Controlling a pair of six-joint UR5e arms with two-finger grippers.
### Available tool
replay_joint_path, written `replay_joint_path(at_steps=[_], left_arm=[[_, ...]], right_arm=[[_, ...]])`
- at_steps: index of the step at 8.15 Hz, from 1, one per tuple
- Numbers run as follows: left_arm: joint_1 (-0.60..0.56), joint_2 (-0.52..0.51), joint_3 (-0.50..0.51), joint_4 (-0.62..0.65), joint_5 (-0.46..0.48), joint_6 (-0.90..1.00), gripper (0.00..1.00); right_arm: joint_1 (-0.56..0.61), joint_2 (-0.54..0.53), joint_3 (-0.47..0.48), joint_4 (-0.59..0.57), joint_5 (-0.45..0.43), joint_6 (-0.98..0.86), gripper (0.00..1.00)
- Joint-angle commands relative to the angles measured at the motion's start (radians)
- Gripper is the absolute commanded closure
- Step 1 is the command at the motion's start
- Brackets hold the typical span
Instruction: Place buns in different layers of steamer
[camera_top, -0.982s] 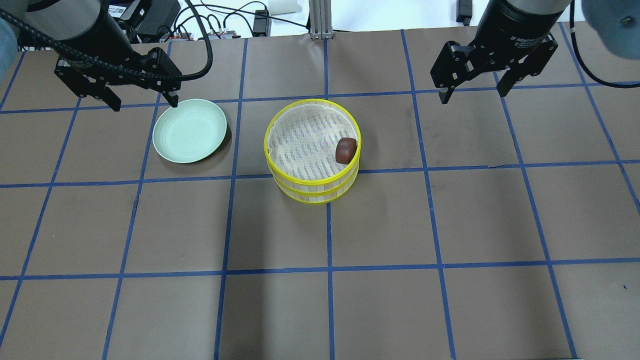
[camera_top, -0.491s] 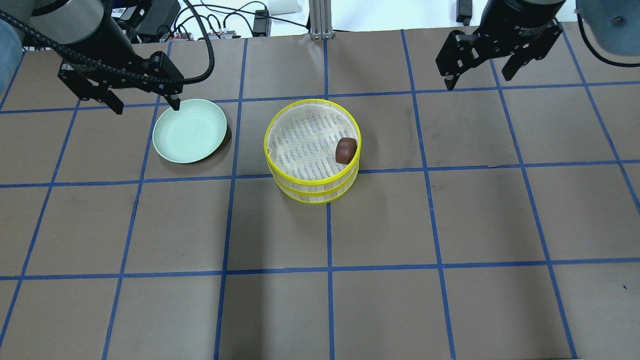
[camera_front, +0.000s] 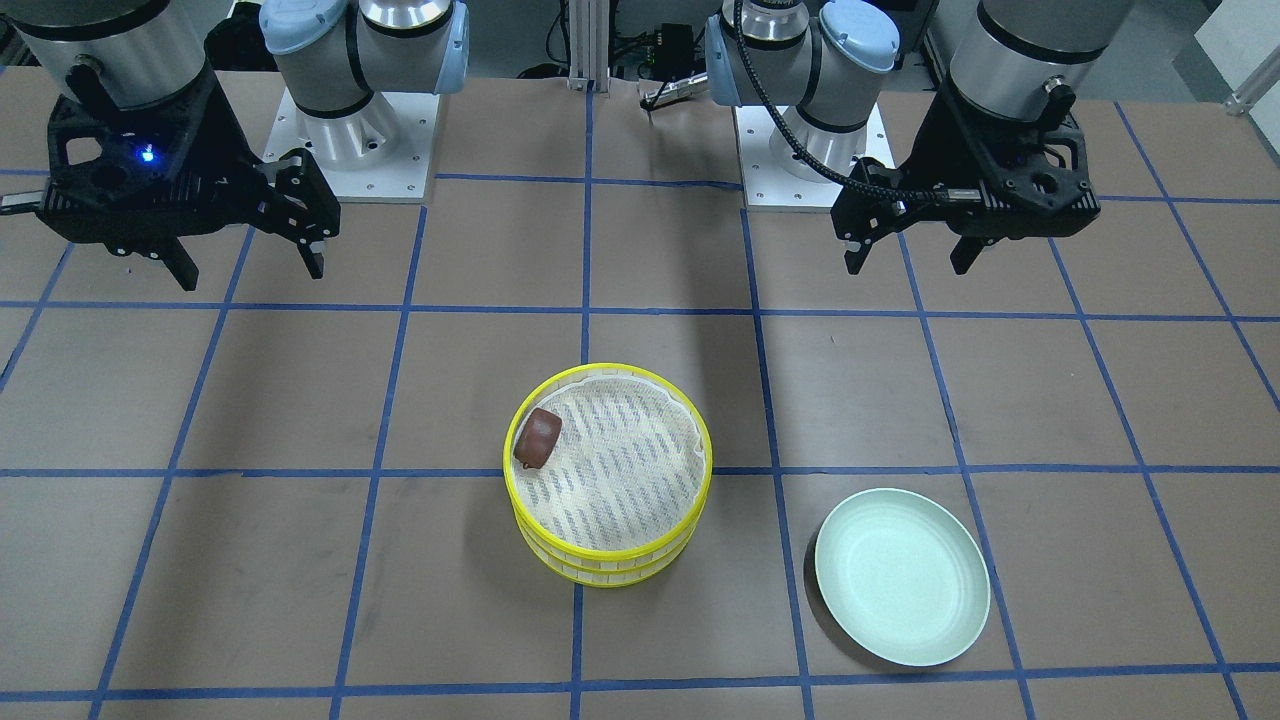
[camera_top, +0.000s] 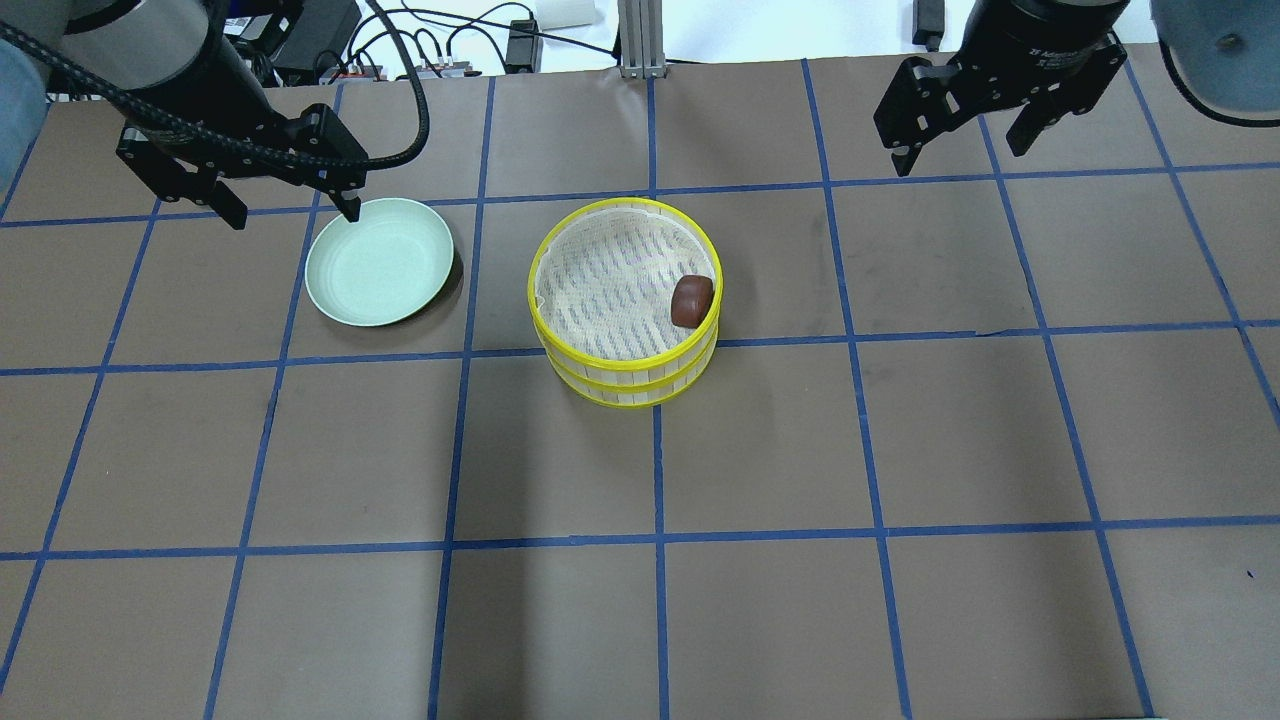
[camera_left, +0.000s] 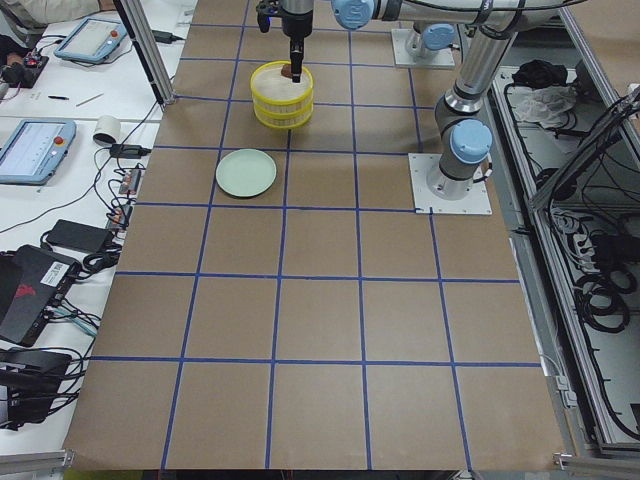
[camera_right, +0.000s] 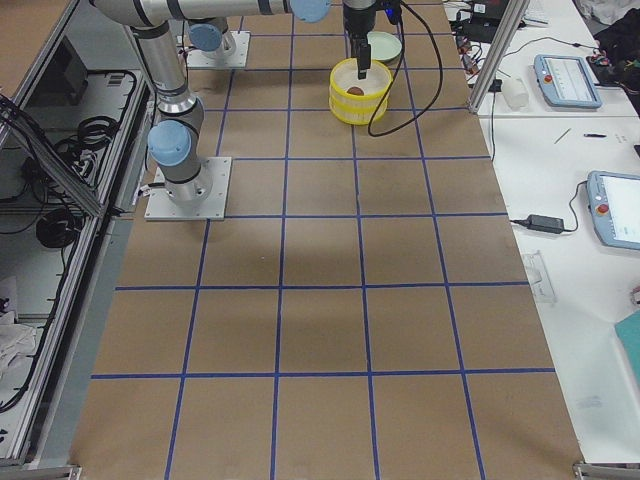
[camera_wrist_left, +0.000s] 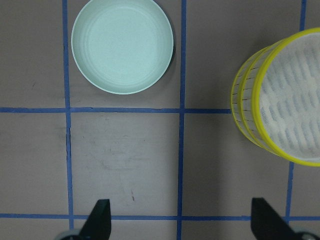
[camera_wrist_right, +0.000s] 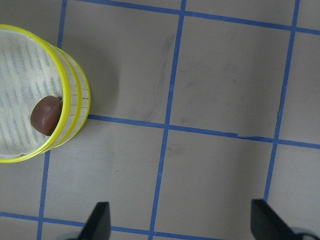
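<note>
Two yellow-rimmed steamer layers (camera_top: 630, 362) stand stacked at the table's middle, also in the front view (camera_front: 610, 553). The dark reddish-brown bun (camera_top: 691, 300) lies in the top layer against its rim, and shows in the front view (camera_front: 538, 438) and the right wrist view (camera_wrist_right: 46, 115). The cream-white bun is hidden. My left gripper (camera_top: 293, 212) is open and empty, raised by the plate's far-left edge. My right gripper (camera_top: 962, 158) is open and empty, raised well right of the steamer. Both show open in the wrist views (camera_wrist_left: 180, 210) (camera_wrist_right: 180, 212).
An empty pale green plate (camera_top: 378, 262) sits left of the steamer, and shows in the front view (camera_front: 902, 576) and the left wrist view (camera_wrist_left: 122, 46). Brown table with blue tape grid. Cables lie along the top edge of the overhead view.
My right gripper has moved toward the top of the overhead view, away from the steamer. The left gripper shifted only slightly. The bun and steamer have not moved.
</note>
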Motion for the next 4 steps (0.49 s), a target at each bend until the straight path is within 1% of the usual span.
replay_joint_path(at_steps=[1,4], left_arm=[[0.0,0.0,-0.002,0.0,0.0,0.0,0.0],[0.0,0.0,-0.002,0.006,-0.004,-0.001,0.0]], right_arm=[[0.0,0.0,0.0,-0.012,-0.001,0.0,0.0],[0.0,0.0,0.0,-0.015,-0.002,0.0,0.0]])
